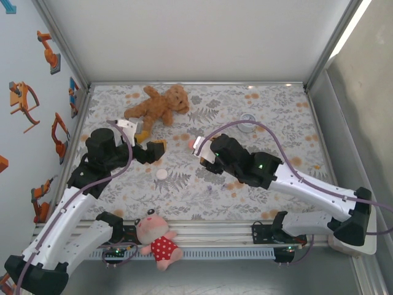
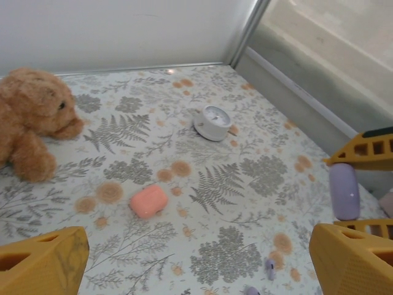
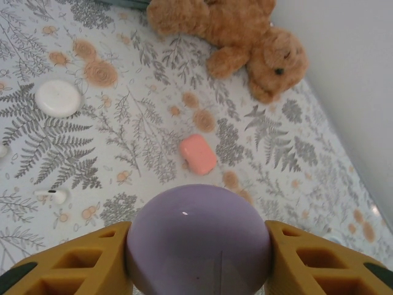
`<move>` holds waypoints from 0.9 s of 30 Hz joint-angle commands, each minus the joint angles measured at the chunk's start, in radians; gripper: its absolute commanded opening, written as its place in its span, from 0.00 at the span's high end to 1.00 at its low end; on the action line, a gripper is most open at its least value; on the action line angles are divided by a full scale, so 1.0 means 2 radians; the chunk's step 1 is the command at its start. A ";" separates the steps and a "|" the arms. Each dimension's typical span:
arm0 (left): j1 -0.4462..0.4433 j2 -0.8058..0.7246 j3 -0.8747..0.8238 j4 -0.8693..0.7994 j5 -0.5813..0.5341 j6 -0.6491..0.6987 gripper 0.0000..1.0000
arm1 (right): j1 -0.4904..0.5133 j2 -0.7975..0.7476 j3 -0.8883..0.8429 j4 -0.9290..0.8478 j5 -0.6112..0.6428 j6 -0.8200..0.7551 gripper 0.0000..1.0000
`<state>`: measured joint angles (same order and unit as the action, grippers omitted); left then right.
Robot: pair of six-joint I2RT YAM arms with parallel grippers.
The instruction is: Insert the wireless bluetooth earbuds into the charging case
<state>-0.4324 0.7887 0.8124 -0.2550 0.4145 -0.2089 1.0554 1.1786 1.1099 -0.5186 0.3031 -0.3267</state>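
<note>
**Purple case held by the right gripper, left gripper wide open**

The purple charging case (image 3: 199, 230) is clamped between the yellow fingers (image 3: 313, 261) of the right gripper (image 3: 199, 252). The left gripper (image 2: 196, 252) is spread wide and nothing is held in it. Two purple earbuds (image 2: 269, 265) are seen lying on the patterned cloth (image 2: 245, 166), near the left gripper's right finger. A pink case (image 2: 148, 201) is lying on the cloth, apart from the teddy bear (image 2: 31, 117). A white round case (image 3: 58, 98) and two white earbuds (image 3: 52, 195) are lying apart from each other.

two plush toys (image 1: 158, 107) (image 1: 158, 241), three small cases (image 3: 199, 246) (image 2: 148, 201) (image 3: 58, 98) (image 2: 213, 121), four earbuds (image 2: 269, 265) (image 2: 252, 290) (image 3: 52, 195)
</note>
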 commanded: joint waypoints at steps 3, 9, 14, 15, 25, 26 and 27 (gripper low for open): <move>0.003 0.014 0.026 0.024 0.109 -0.028 0.15 | -0.020 -0.001 0.016 0.024 -0.025 -0.104 0.53; -0.002 0.044 0.043 0.060 0.169 -0.080 0.19 | -0.023 0.011 0.048 0.022 -0.035 -0.150 0.53; -0.016 0.068 0.043 0.081 0.177 -0.102 0.19 | -0.024 0.020 0.062 0.023 -0.043 -0.153 0.53; -0.020 0.072 0.043 0.087 0.178 -0.107 0.19 | -0.024 0.020 0.062 0.025 -0.045 -0.153 0.53; -0.062 0.122 0.040 0.150 0.182 -0.141 0.29 | -0.024 0.019 0.063 0.034 -0.056 -0.150 0.53; -0.065 0.128 0.041 0.154 0.183 -0.143 0.30 | -0.024 0.019 0.063 0.034 -0.056 -0.150 0.53; -0.068 0.133 0.042 0.158 0.184 -0.146 0.30 | -0.024 0.019 0.064 0.034 -0.056 -0.150 0.53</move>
<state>-0.5560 1.0359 0.8715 0.0002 0.7567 -0.4675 1.0107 1.2175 1.2083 -0.4808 0.2001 -0.6189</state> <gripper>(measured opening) 0.699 0.475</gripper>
